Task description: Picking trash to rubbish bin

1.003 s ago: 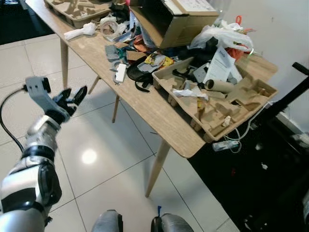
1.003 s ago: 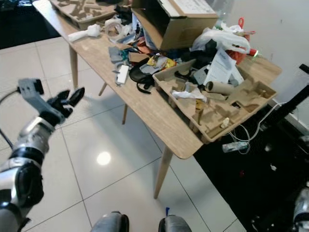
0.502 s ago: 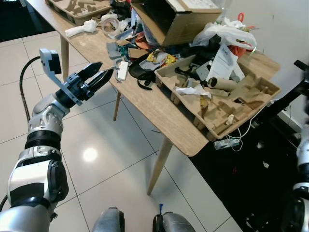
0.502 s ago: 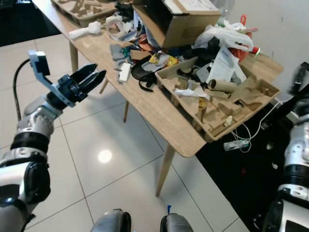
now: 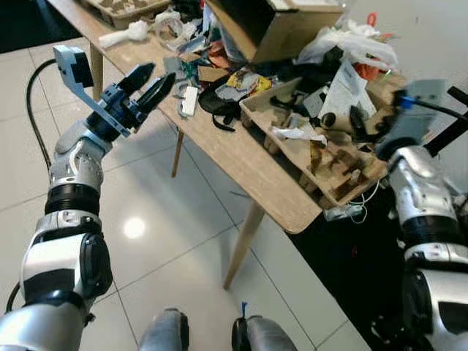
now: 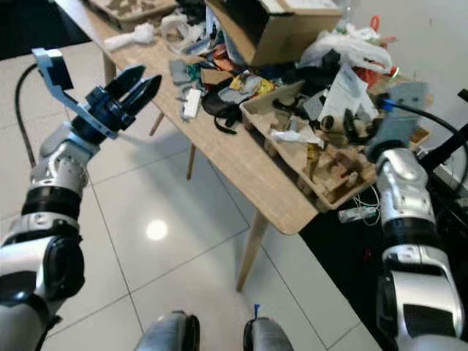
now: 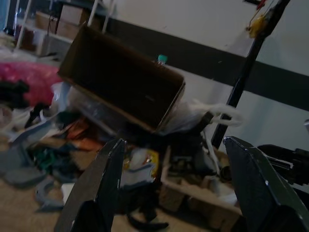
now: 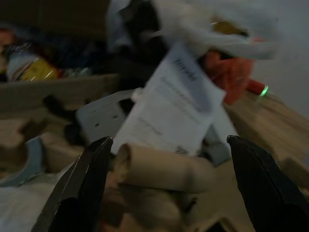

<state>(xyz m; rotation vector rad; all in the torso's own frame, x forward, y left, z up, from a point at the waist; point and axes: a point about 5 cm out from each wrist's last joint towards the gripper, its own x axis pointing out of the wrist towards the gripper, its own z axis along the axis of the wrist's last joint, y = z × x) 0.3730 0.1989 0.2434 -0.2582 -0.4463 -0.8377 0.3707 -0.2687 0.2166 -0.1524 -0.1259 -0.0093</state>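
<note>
Cardboard tube lies beyond and below right gripper's spread fingers, left gripper also spread; fast closing may roll it off tray.

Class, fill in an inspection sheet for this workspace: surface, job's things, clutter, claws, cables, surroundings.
Surface: long wooden table, near edge bare.
Job's things: cardboard tube in a moulded pulp tray, white leaflet behind it; rubbish bin: nothing seen.
Clutter: tipped cardboard box, white plastic bag, yellow wrapper, black strap.
Claws: left claw open, raised at the table's edge; right claw open, facing the tube.
Cables: black cable at the left wrist; white cable hanging beside the tray.
Surroundings: glossy white floor tiles, white wall.
</note>
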